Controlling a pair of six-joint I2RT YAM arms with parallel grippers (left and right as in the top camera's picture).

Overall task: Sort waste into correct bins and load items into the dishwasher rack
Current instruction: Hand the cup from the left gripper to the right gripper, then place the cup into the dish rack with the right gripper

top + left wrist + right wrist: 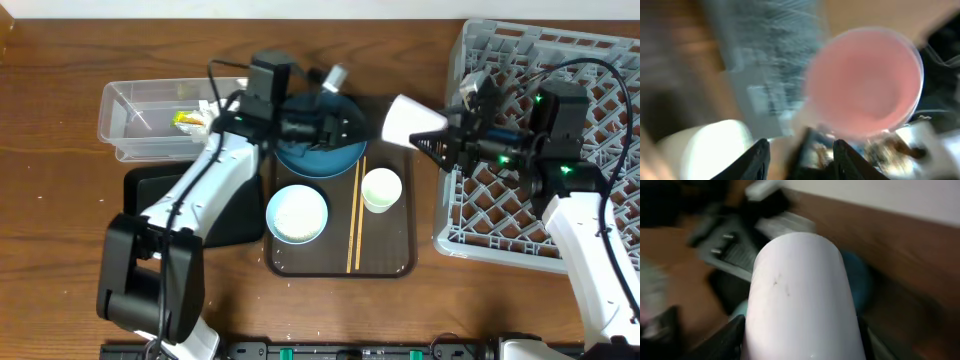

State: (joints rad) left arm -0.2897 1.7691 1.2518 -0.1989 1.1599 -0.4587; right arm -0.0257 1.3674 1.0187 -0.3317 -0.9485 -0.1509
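left arm (200, 190): up from the near edge, then bent over so the wrist points sideways at the other arm

left gripper (348, 126): jaws apart, nothing I can make out between the fingers (760, 157) (wrist view's pretty blurry tbh)

right arm (590, 240): up from its own side, forearm bent inward, wrist roughly level

right gripper (432, 136): clamped on the pinkish cup (408, 120), which sticks out ahead of the fingertips, on its side, mouth facing the left gripper

tips: facing each other, close but apart

Pinkish cup (408, 120) lies sideways, raised, between blue bowl (315, 155) and grey rack (590, 60); white bowl (297, 214) and pale green cup (381, 189) stand upright nearby.
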